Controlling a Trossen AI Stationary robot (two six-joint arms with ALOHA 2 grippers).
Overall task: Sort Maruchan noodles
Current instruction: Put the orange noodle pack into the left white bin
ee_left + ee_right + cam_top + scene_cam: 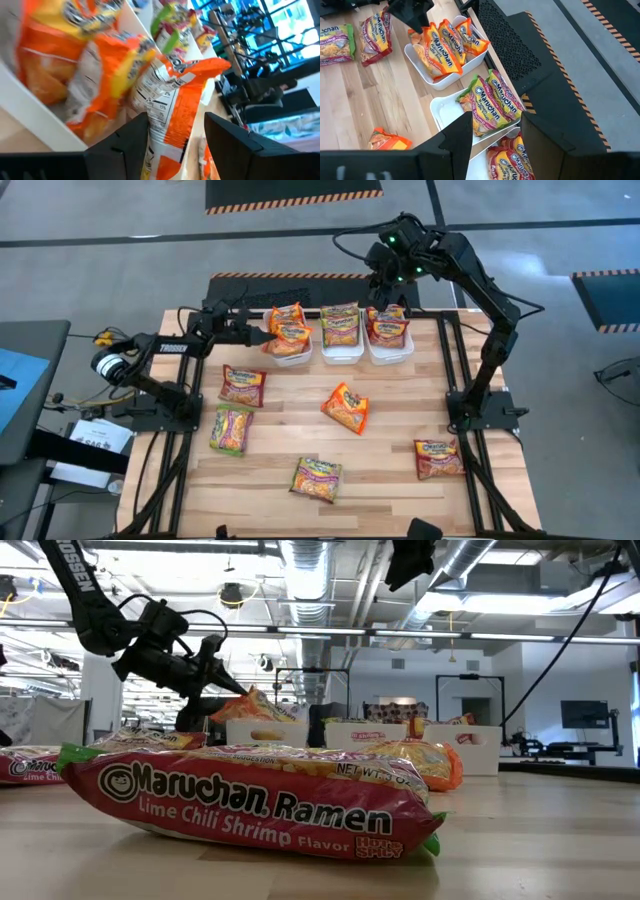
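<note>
Noodles: an orange packet (165, 107) sits right between my left gripper's (262, 333) fingers (127, 145), but the jaws stand wide with a gap either side, so I read it as let go, not gripped. Gripper is at the near-left rim of the left bin (290, 356), at the table's back edge. The packet's long axis runs away from the claw into the bin, and it leans on the other orange packets there (442, 47); the low view shows it propped up, tilted, above the bin rim.

Outward: middle bin (341, 352) has the green packets (340, 323), right bin (388, 347) the red ones (387, 327). My right gripper (392, 278) hovers over the right bin, jaws open, nothing in them.

Loose on the table: red packet (243, 384) and green packet (231, 428) toward the left edge, orange one (346, 406) mid-table, green one (317, 478) near the front edge, red one (439, 457) toward the front-right corner.

Judgement: for the left arm the nearest is the red packet, just in front of the claw, long axis roughly along the back edge. Front-right red suits the right arm.
</note>
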